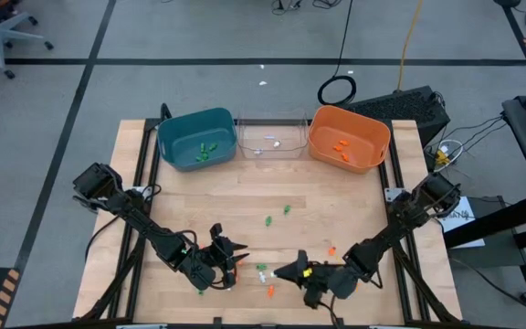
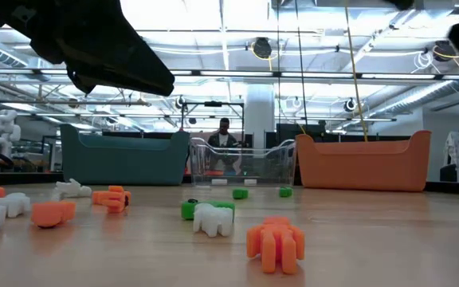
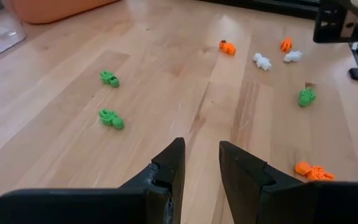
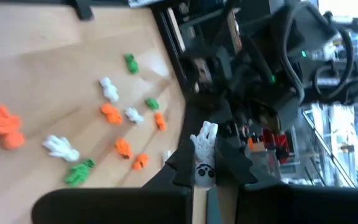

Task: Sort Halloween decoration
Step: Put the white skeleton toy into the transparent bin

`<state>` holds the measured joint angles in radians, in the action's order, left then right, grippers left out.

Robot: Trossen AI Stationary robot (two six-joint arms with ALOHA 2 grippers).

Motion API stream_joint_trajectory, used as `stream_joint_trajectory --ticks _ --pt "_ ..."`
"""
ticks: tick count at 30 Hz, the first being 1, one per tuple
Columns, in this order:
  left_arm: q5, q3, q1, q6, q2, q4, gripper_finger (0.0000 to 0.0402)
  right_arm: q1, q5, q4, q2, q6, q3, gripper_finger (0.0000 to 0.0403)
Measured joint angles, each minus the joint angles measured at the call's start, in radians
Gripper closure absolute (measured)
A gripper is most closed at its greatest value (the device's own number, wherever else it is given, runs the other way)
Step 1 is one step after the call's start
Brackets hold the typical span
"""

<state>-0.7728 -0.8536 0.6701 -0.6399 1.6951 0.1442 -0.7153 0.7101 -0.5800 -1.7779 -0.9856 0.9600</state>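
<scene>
High view: both arms low over the near edge of the desk [image 1: 354, 215]. Left claw [image 1: 231, 249] and right claw [image 1: 286, 271] pointed toward each other, a small cluster of trinkets [image 1: 263, 272] between them. 2 green pieces [image 1: 277, 215] further up mid-desk. Teal bin [image 1: 196, 137], clear bin [image 1: 270, 137] and orange bin [image 1: 349, 137] in a row at the far edge; green pieces in the teal, orange in the orange, something pale in the clear.

Low view: white trinket [image 2: 213, 218] and orange trinket [image 2: 276, 244] nearest the lens, more orange and white at left, bins well behind. Claws not readable here.

Left wrist view: left claw [image 3: 201, 163] parted slightly, nothing between the fingers, above bare wood. Nearest piece an orange one [image 3: 309, 170] just beside the finger; 2 green pieces [image 3: 110, 118] off the other side.

Right wrist view: right claw [image 4: 205, 163] closed on a white skeleton figure [image 4: 204, 152], pinched at its head end, arms sticking out past the tips.

Judgement: step in hand probably carrying the white piece to the clear bin. Best done lifting straight, clear of the left arm, grip kept firm on so small a piece, release only once over the bin's inside, not its rim.
</scene>
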Motion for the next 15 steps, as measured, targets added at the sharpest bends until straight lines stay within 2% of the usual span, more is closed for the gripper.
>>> stream_joint_trajectory --ticks 7,15 --pt "-0.001 0.0 -0.003 0.018 0.0 0.003 0.0304 -0.027 0.008 0.0 0.0 -0.108 0.0 0.0389" --pt "-0.004 0.0 -0.018 0.047 0.0 0.006 0.0304 -0.027 0.134 0.0 0.0 -0.185 0.0 0.0389"
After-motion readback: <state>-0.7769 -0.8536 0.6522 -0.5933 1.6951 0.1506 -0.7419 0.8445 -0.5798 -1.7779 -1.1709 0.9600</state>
